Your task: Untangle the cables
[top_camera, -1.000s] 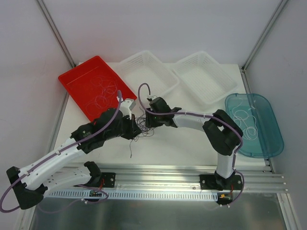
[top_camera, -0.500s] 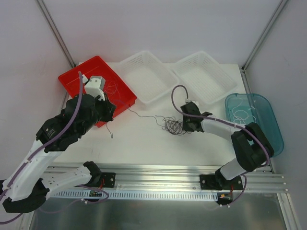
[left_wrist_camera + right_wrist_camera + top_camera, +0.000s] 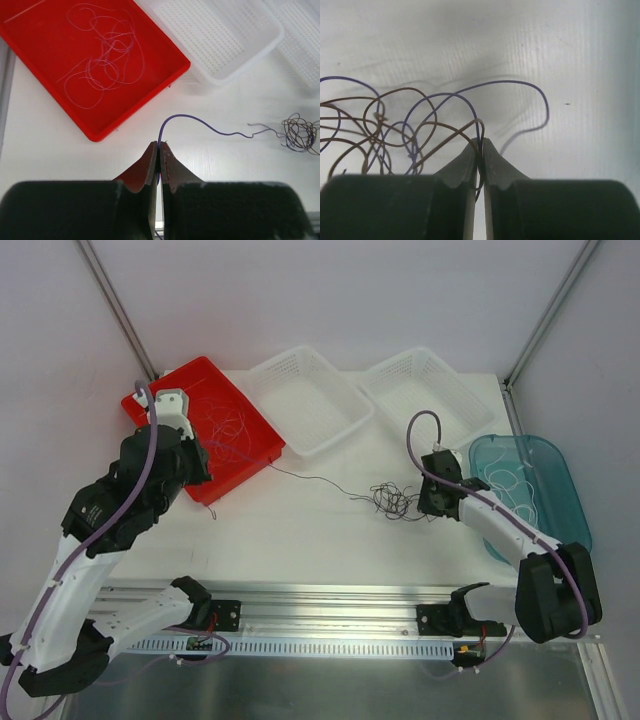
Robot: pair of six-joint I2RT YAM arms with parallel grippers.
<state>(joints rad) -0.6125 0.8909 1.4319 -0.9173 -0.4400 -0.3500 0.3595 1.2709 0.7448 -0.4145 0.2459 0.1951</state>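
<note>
Left wrist view shows you the left end effector pressed together on a thin purple cable. The cable arcs right across the white desk to a small knot of dark and purple cables at the right edge of the frame. Pale cable loops lie in the red plastic tray, upper left. In the right wrist view, your right end effector pinches strands of that knot at frame centre.

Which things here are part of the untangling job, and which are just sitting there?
In use:
left gripper, shut on purple cable
right gripper, shut on cable tangle
red tray holding pale cables
teal tray holding white cables

Idle:
left white basket, empty
right white basket, empty
</note>
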